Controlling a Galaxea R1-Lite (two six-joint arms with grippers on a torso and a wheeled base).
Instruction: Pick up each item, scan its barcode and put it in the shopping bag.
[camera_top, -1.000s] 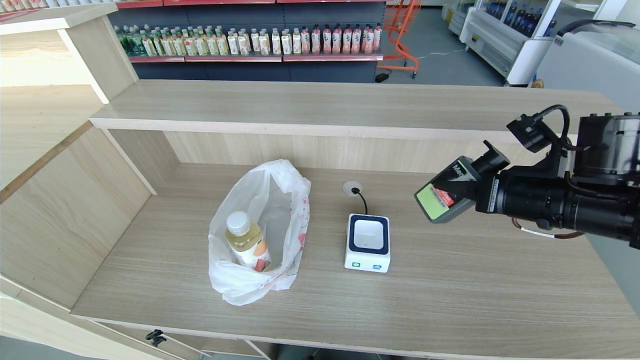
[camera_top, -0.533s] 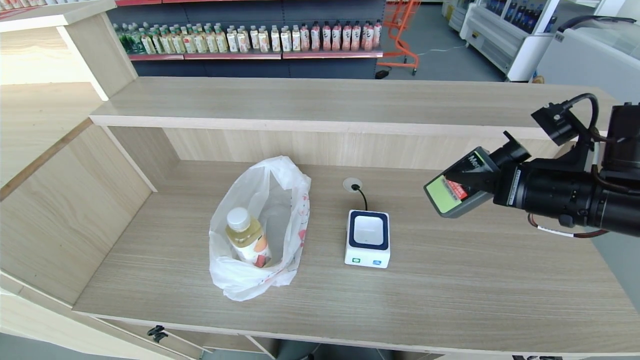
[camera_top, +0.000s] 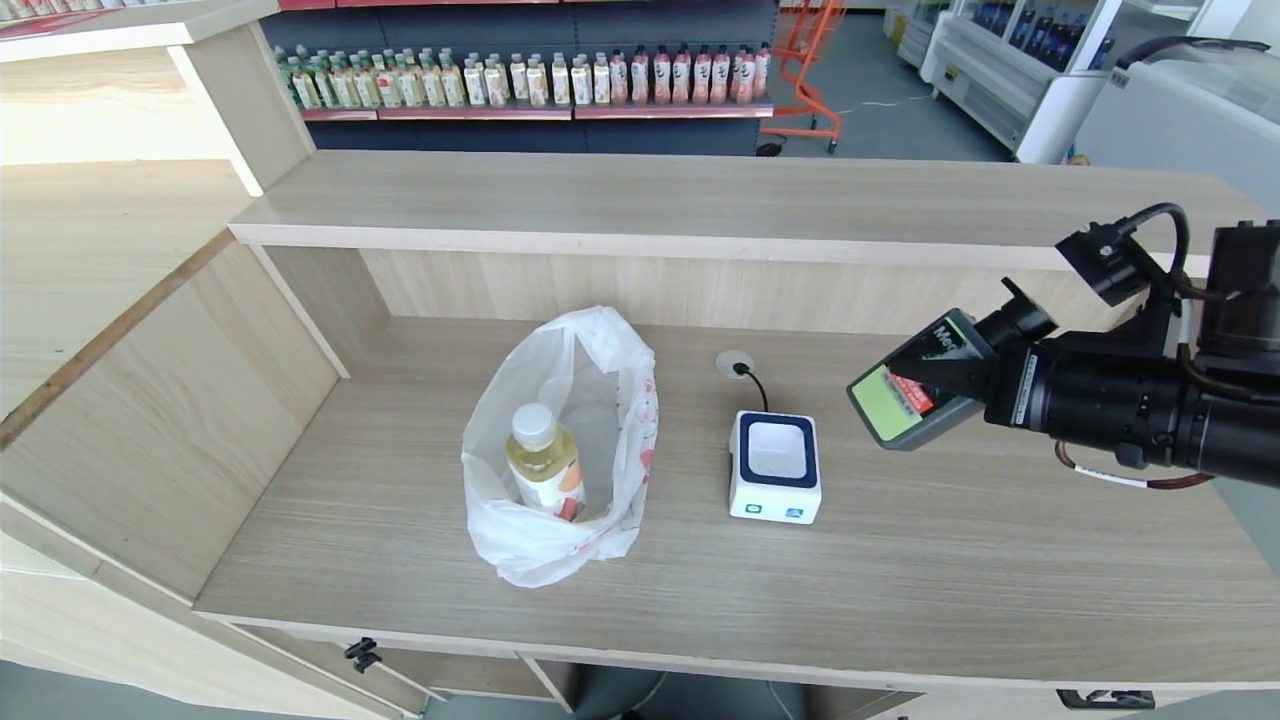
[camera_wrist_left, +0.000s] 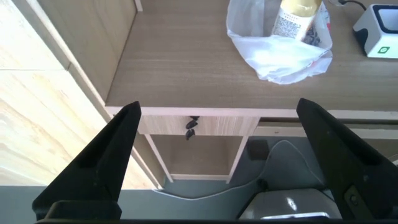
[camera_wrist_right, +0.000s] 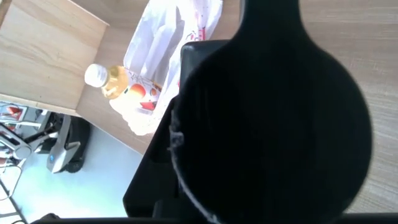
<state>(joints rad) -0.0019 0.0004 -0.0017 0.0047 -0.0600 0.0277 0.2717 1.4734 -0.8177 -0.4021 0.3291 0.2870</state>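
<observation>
My right gripper (camera_top: 928, 383) is shut on a small grey box (camera_top: 886, 405) with a green face and a red label. It holds the box in the air, to the right of and above the white scanner (camera_top: 775, 466). Seen from the right wrist, the box (camera_wrist_right: 267, 112) is a dark mass close to the camera. The white shopping bag (camera_top: 570, 455) stands open left of the scanner with a yellow drink bottle (camera_top: 543, 468) upright inside; the bag (camera_wrist_right: 177, 37) and the bottle (camera_wrist_right: 115, 82) also lie below the right wrist. My left gripper (camera_wrist_left: 217, 168) hangs open in front of the counter's near edge.
The wooden counter (camera_top: 900, 570) has a raised ledge (camera_top: 700, 200) at the back and a side wall (camera_top: 200, 400) on the left. The scanner's cable runs into a round hole (camera_top: 735, 362). A drawer handle (camera_wrist_left: 191, 126) sits under the counter's front edge.
The whole head view has shifted to the right, which is a camera move. The right gripper still holds the box, which now stands slightly closer to the scanner than half a second ago.
</observation>
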